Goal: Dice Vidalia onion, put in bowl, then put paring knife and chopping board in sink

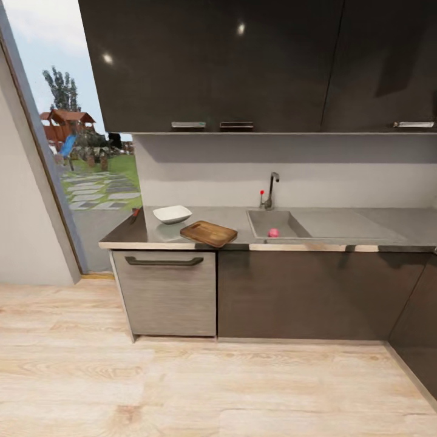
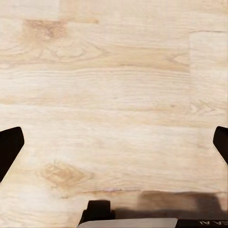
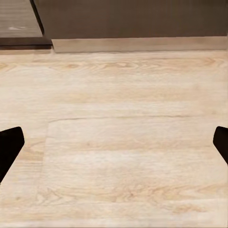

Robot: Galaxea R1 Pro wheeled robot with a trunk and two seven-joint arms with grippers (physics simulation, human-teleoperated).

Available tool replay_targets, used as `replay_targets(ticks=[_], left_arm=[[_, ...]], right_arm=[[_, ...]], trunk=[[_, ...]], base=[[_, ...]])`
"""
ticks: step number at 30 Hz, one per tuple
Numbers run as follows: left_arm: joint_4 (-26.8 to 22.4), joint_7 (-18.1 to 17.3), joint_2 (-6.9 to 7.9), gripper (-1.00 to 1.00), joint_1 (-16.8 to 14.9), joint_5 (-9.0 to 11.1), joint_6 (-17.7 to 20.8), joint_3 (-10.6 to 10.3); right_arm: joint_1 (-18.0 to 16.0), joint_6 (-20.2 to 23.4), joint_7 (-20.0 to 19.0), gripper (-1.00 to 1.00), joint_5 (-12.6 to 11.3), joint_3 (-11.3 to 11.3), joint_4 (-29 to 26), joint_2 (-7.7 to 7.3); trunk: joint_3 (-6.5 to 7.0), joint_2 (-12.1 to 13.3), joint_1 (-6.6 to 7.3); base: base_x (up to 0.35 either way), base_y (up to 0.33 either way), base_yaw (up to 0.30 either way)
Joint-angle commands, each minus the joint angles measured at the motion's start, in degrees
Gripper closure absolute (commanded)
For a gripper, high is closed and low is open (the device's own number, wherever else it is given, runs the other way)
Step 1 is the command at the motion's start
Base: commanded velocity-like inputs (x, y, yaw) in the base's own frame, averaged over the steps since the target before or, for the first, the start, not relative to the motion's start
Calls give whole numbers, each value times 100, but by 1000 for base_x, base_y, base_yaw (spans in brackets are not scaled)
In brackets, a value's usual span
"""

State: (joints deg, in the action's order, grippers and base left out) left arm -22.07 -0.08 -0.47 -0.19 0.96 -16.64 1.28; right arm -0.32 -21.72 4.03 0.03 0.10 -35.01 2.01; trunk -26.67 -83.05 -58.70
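Onion (image 1: 274, 232) sits in the sink (image 1: 285, 226) basin's front; board (image 1: 209, 233) overhangs the countertop (image 1: 139, 233) front edge; your grippers (image 2: 114, 142) (image 3: 114, 142) gape wide, empty

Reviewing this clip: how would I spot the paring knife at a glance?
Find the grey countertop under the dark wall cabinets and follow it to its far left end by the window. The paring knife lies there, left of the white bowl: small, reddish-dark, the thinnest item present.

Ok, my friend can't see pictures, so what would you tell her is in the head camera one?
A kitchen countertop seen from across a wooden floor: a small pink onion sits in the grey sink. Left of the sink lie a brown chopping board and a white bowl.
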Motion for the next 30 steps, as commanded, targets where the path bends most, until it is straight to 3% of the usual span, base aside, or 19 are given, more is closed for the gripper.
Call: replay_targets(ticks=[1,15,30], left_arm=[[1,-1,-4,-100,-1,9,-15,12],[0,-1,3,-100,2,19,-257,16],[1,-1,3,-100,1,18,-252,20]], right_arm=[[-3,-16,19,-100,3,1,3,-2],[-3,-16,18,-100,14,8,3,-92],[-3,-16,19,-100,14,8,3,-87]], trunk=[[-6,-2,-3],[-5,-2,-3],[264,599,326]], base=[[295,0,-5],[50,0,-1],[0,0,0]])
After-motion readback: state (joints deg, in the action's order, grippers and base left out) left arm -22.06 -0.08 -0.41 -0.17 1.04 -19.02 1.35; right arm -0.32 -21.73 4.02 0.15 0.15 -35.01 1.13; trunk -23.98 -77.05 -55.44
